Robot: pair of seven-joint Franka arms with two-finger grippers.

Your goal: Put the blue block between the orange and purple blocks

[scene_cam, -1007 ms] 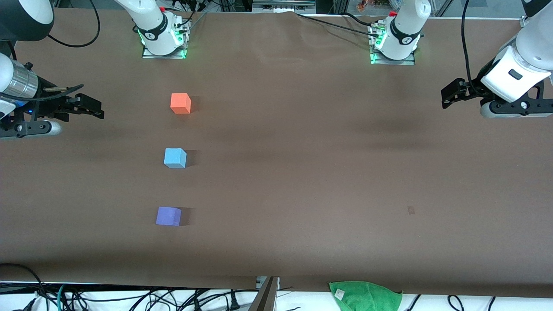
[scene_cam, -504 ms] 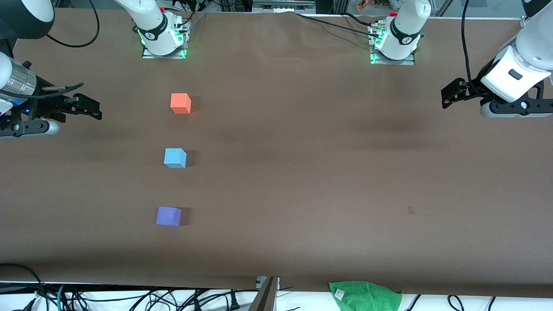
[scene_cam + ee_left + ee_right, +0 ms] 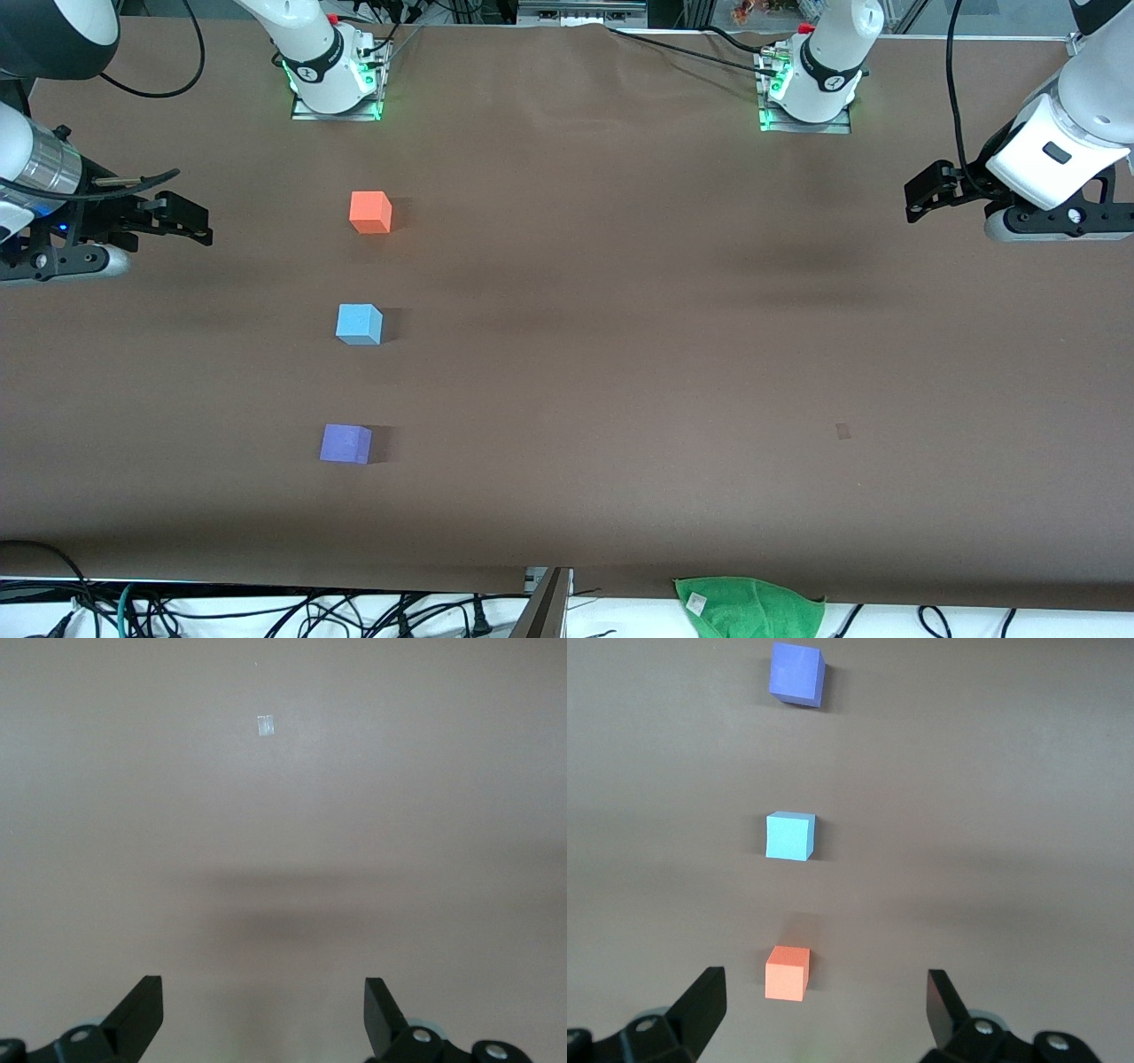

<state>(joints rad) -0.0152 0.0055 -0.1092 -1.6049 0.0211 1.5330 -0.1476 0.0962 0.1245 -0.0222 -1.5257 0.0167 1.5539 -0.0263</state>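
Observation:
The orange block (image 3: 370, 213), the blue block (image 3: 359, 324) and the purple block (image 3: 345, 444) stand in a line on the brown table. The blue block sits between the other two, with a clear gap to each. The purple block is nearest the front camera. My right gripper (image 3: 197, 221) is open and empty, up in the air at the right arm's end of the table, apart from the blocks. Its wrist view shows the orange block (image 3: 787, 974), the blue block (image 3: 789, 835) and the purple block (image 3: 797, 673). My left gripper (image 3: 917, 202) is open and empty over bare table (image 3: 263, 1010).
A green cloth (image 3: 749, 607) lies at the table's edge nearest the front camera. A small pale mark (image 3: 842, 431) is on the table toward the left arm's end, and also shows in the left wrist view (image 3: 265, 725). Cables hang along that near edge.
My right gripper has wavered slightly in place. The three blocks and the left arm have not moved.

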